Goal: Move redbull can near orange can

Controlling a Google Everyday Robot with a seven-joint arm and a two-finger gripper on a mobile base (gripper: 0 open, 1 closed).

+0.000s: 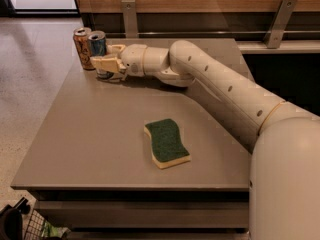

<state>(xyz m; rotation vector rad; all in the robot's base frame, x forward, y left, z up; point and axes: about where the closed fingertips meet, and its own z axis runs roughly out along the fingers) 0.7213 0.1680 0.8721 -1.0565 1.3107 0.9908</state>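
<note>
The redbull can, slim and blue-and-silver, stands upright at the far left corner of the grey table. The orange can, copper-orange with pale lettering, stands right beside it on its left, the two nearly touching. My gripper reaches in from the right and sits around the lower part of the redbull can, hiding its lower half. The cream arm stretches across the back of the table to it.
A green-and-yellow sponge lies flat in the middle of the table. A wooden wall with metal brackets runs behind the far edge. The table's left edge drops to the floor just beside the cans.
</note>
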